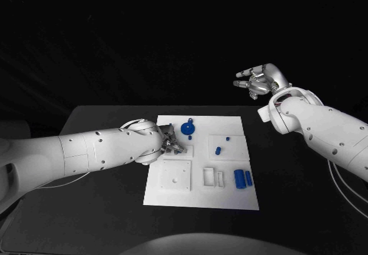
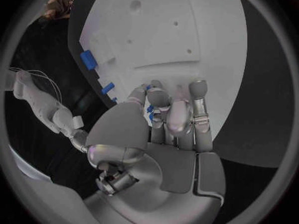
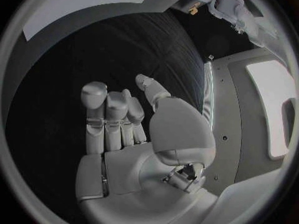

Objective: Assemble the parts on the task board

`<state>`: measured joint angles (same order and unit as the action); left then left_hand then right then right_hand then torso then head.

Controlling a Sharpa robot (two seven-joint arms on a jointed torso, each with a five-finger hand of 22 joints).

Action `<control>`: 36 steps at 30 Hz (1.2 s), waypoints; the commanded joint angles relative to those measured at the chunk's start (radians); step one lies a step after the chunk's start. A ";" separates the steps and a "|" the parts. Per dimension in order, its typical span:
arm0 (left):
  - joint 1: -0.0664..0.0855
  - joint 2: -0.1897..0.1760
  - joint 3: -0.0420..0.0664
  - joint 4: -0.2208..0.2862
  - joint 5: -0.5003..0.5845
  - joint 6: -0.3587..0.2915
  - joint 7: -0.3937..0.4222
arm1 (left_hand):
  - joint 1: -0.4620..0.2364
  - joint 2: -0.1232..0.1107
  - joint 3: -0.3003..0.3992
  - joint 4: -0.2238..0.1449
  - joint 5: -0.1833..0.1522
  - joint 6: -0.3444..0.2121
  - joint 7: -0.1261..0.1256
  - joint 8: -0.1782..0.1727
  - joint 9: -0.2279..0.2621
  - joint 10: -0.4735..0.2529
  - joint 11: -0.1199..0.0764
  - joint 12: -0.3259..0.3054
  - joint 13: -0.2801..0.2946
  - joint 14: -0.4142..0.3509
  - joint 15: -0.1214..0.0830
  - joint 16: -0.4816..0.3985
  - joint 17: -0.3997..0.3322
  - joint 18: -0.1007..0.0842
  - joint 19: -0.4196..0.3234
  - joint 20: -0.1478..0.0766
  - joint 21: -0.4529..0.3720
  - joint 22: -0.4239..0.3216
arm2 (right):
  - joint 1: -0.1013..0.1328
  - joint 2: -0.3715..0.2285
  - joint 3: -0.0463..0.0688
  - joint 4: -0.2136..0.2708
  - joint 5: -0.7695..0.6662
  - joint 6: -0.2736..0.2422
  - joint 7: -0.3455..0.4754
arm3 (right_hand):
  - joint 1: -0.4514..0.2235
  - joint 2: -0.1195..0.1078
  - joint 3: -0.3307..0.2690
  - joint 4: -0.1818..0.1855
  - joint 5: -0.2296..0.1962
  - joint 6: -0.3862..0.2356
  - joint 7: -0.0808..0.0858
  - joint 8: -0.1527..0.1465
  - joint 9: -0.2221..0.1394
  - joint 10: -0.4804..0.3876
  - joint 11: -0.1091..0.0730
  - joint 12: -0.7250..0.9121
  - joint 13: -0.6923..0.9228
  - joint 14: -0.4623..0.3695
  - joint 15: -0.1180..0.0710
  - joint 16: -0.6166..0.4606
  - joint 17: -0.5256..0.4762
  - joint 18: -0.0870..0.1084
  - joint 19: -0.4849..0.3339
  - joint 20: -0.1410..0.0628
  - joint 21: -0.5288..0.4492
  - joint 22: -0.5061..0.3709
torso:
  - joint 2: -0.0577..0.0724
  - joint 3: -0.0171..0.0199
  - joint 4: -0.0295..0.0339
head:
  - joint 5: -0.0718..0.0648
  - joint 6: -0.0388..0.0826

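The white task board (image 1: 230, 197) lies in the middle of the table. My left hand (image 1: 172, 141) hovers low over its left edge, fingers pointing down beside a round blue part (image 1: 187, 128). From the left wrist, the hand (image 2: 171, 119) has its fingers close together, and bits of a blue part (image 2: 150, 108) show between thumb and finger. Whether that part is pinched or merely lies behind the fingers, I cannot tell. My right hand (image 1: 259, 79) is raised beyond the board's far right corner, fingers spread and holding nothing (image 3: 124, 129).
Two small blue parts (image 1: 218, 150) sit near the board's right middle and two blue cylinders (image 1: 244, 178) lie at its lower right. A square white plate (image 1: 175, 175) with holes and raised white slots (image 1: 209, 177) occupy the near half.
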<state>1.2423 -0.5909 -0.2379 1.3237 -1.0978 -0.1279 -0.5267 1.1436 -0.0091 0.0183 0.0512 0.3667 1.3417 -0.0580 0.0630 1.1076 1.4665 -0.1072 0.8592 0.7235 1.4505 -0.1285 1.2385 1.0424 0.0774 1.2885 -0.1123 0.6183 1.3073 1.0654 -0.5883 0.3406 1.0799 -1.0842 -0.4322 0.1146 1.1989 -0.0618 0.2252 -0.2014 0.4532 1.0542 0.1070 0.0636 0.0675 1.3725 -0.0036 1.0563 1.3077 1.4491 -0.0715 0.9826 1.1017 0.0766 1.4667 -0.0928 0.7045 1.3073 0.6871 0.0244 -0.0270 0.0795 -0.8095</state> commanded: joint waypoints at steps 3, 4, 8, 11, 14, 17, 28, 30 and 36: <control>-0.005 0.000 -0.002 0.009 -0.009 0.001 0.012 | 0.007 -0.013 -0.004 0.027 -0.046 0.004 -0.004 0.005 0.005 0.044 -0.002 0.007 -0.001 0.001 -0.002 0.004 0.000 -0.001 0.001 0.009 -0.003 0.022 | -0.001 -0.001 0.000 0.000 0.002 0.004 0.004 | -0.005 0.000 -0.005 0.002 0.002 -0.007 0.000 -0.001 0.001 -0.001 -0.002 0.000 0.060 0.005 -0.003 -0.002 -0.001 0.016 0.054 -0.002 0.000 0.051 | 0.000 0.0001 0.0001 | 0.000 0.001; -0.005 -0.001 -0.002 0.009 -0.010 -0.001 0.012 | 0.007 -0.016 -0.004 0.033 -0.061 0.006 -0.004 0.005 0.006 0.044 -0.002 0.006 -0.002 0.000 -0.002 0.003 -0.001 -0.001 0.001 0.010 -0.003 0.022 | -0.001 -0.001 0.000 0.000 0.002 0.004 0.004 | -0.005 0.000 -0.005 0.002 0.002 -0.007 0.000 -0.001 0.001 -0.001 -0.002 0.000 0.060 0.005 -0.003 -0.002 -0.001 0.016 0.054 -0.002 0.000 0.051 | 0.000 0.0000 0.0002 | 0.000 0.001; -0.005 -0.005 -0.002 0.010 -0.012 -0.004 0.012 | 0.001 -0.040 0.011 0.073 -0.129 0.012 -0.004 0.005 0.011 0.044 -0.001 0.008 -0.003 0.000 -0.001 0.003 -0.001 0.003 0.001 0.014 -0.003 0.022 | -0.002 -0.001 0.000 -0.001 0.003 0.005 0.004 | -0.006 0.000 -0.006 0.002 0.001 -0.008 0.000 -0.001 0.001 -0.001 -0.002 0.000 0.060 0.005 -0.003 -0.002 0.000 0.016 0.055 -0.002 0.000 0.051 | 0.000 0.0001 -0.0002 | -0.001 0.003; -0.005 -0.008 -0.002 0.011 -0.013 -0.006 0.012 | 0.006 -0.065 0.033 0.113 -0.160 0.016 -0.003 0.005 0.017 0.044 0.000 0.008 -0.006 0.000 -0.001 0.004 -0.001 0.007 0.001 0.018 -0.002 0.022 | -0.002 -0.001 0.000 -0.001 0.003 0.004 0.004 | -0.006 0.000 -0.006 0.002 0.001 -0.008 0.000 -0.001 0.001 -0.001 -0.002 0.000 0.060 0.005 -0.003 -0.002 0.000 0.016 0.055 -0.002 0.000 0.051 | 0.000 -0.0003 0.0001 | -0.001 0.002; -0.005 -0.011 -0.002 0.013 -0.015 -0.008 0.012 | 0.009 -0.086 0.044 0.150 -0.185 0.020 -0.002 0.005 0.021 0.044 0.000 0.009 -0.007 0.001 0.000 0.004 -0.001 0.010 0.000 0.021 -0.001 0.022 | -0.002 -0.002 0.000 -0.001 0.004 0.004 0.004 | -0.006 0.000 -0.006 0.002 0.001 -0.008 0.000 -0.001 0.001 -0.001 -0.002 0.000 0.060 0.005 -0.003 -0.002 0.000 0.016 0.055 -0.002 0.000 0.051 | 0.000 -0.0001 0.0004 | -0.002 0.002; -0.005 -0.013 -0.002 0.016 -0.015 -0.009 0.013 | 0.008 -0.104 0.051 0.181 -0.223 0.023 -0.002 0.005 0.022 0.044 0.001 0.009 -0.009 0.000 0.000 0.004 -0.002 0.012 0.000 0.022 -0.002 0.022 | -0.003 -0.002 0.000 -0.001 0.004 0.004 0.004 | -0.006 0.000 -0.006 0.002 0.001 -0.008 0.000 -0.001 0.001 -0.001 -0.002 0.000 0.060 0.005 -0.003 -0.002 0.000 0.016 0.055 -0.002 0.000 0.051 | 0.000 0.0000 0.0001 | -0.002 0.004; -0.004 -0.026 0.008 0.032 -0.015 -0.021 0.014 | -0.070 -0.172 -0.051 0.244 -0.317 0.029 -0.003 0.004 0.010 0.045 -0.002 0.015 -0.001 0.000 -0.004 0.008 0.005 0.007 0.001 0.015 0.002 0.023 | -0.009 0.000 0.000 -0.004 0.006 0.005 0.005 | -0.005 0.001 -0.007 0.003 0.003 -0.009 0.000 -0.001 0.001 -0.001 -0.002 0.000 0.059 0.005 -0.003 -0.001 0.001 0.016 0.055 -0.002 -0.001 0.051 | 0.000 0.0007 -0.0016 | -0.001 0.010; -0.003 -0.029 0.014 0.033 -0.013 -0.022 0.015 | -0.075 -0.174 -0.055 0.245 -0.317 0.029 -0.003 0.004 0.009 0.045 -0.002 0.015 -0.001 0.000 -0.005 0.007 0.005 0.006 0.000 0.014 0.002 0.023 | -0.010 0.000 0.000 -0.005 0.007 0.006 0.005 | -0.005 0.001 -0.007 0.003 0.003 -0.009 0.000 -0.001 0.001 -0.001 -0.002 0.000 0.059 0.005 -0.003 -0.001 0.001 0.016 0.055 -0.002 -0.001 0.051 | 0.000 0.0009 -0.0008 | -0.002 0.011; -0.003 -0.039 0.060 0.041 -0.006 -0.017 0.007 | -0.082 -0.182 -0.070 0.246 -0.317 0.025 -0.002 0.004 0.004 0.044 0.000 0.015 0.004 -0.003 -0.004 0.002 0.000 0.004 -0.005 0.011 -0.011 0.019 | -0.013 -0.002 0.000 -0.005 0.008 0.007 0.005 | -0.005 0.001 -0.007 0.003 0.003 -0.009 0.000 -0.001 0.001 -0.001 -0.002 0.000 0.059 0.005 -0.003 -0.001 0.001 0.016 0.055 -0.002 -0.001 0.051 | 0.000 -0.0001 -0.0002 | 0.000 0.018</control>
<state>1.2382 -0.6283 -0.1809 1.3605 -1.1070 -0.1407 -0.5240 1.0682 -0.1869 -0.0470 0.2966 0.0530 1.3667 -0.0610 0.0628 1.1128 1.4647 -0.1090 0.8695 0.7262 1.4505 -0.1285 1.2424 1.0446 0.0775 1.2884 -0.0981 0.6101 1.3078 1.0535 -0.5897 0.3406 1.0742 -1.0778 -0.4321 0.1144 1.1989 -0.0619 0.2225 -0.1986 0.4532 1.0542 0.1070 0.0636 0.0672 1.3725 -0.0036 1.0563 1.3077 1.4491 -0.0715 0.9826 1.1012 0.0765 1.4667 -0.0928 0.7045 1.3073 0.6867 0.0250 -0.0274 0.0786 -0.7958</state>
